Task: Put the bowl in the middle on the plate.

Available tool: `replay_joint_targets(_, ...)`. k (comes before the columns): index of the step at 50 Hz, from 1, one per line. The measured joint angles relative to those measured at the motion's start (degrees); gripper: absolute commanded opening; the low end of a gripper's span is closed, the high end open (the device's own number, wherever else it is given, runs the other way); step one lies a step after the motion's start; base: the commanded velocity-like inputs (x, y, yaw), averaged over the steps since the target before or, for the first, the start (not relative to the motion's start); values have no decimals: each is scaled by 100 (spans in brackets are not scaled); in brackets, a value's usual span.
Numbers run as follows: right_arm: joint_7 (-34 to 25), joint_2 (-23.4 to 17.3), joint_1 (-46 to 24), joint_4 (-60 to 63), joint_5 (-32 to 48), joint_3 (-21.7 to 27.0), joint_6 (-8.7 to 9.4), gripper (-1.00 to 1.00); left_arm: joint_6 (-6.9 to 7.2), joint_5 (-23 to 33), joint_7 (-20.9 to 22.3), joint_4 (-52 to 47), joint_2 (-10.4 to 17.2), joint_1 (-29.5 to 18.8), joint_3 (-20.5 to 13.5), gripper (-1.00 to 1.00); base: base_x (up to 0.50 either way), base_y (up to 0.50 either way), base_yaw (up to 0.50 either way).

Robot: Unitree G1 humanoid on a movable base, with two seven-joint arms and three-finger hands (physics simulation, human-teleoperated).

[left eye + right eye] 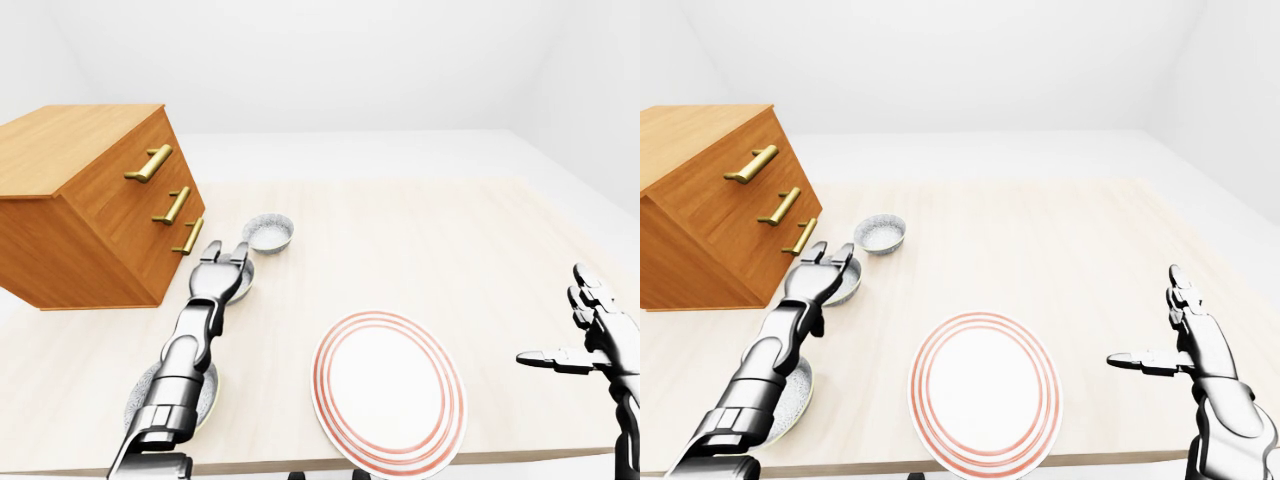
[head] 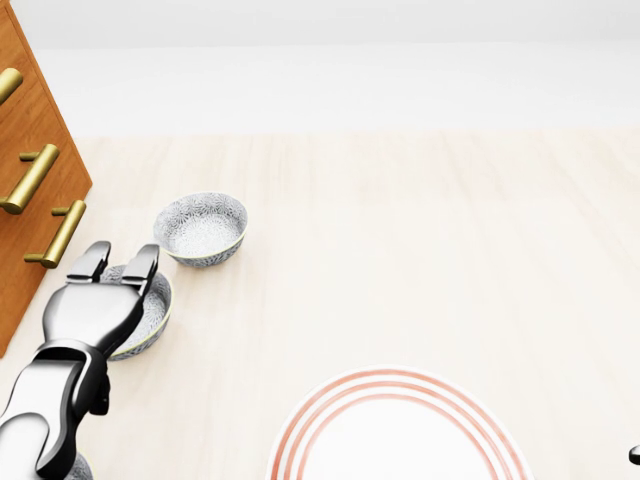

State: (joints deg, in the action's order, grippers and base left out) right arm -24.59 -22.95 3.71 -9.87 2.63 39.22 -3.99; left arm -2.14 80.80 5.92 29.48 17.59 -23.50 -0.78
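Three patterned bowls line the table's left side. The middle bowl (image 2: 152, 318) is half covered by my left hand (image 2: 124, 264), which rests over its left rim with fingers stretched out and open, closed round nothing. The far bowl (image 2: 203, 228) stands just past the fingertips, apart from them. The near bowl (image 1: 797, 393) lies partly hidden under my left forearm. The white plate (image 1: 390, 392) with red rings sits near the table's bottom edge, right of the bowls. My right hand (image 1: 575, 335) hovers open at the far right, away from everything.
A wooden drawer chest (image 1: 85, 205) with brass handles stands on the left, close beside the middle bowl and my left hand. The pale table (image 1: 420, 240) stretches to the right and top; its near edge runs just under the plate.
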Motion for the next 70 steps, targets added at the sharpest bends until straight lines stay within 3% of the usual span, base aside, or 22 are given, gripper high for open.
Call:
replay_joint_targets(20,-4,-6,-3,-43,4,-5,-46,100,52,-118,-67,178,-3,34,26,100,0,0,0)
replay_joint_targets(70,0,-10,12,-61,27,2,-99,100,103,-354,-592,1511,-10,-455,258,100,0,0,0)
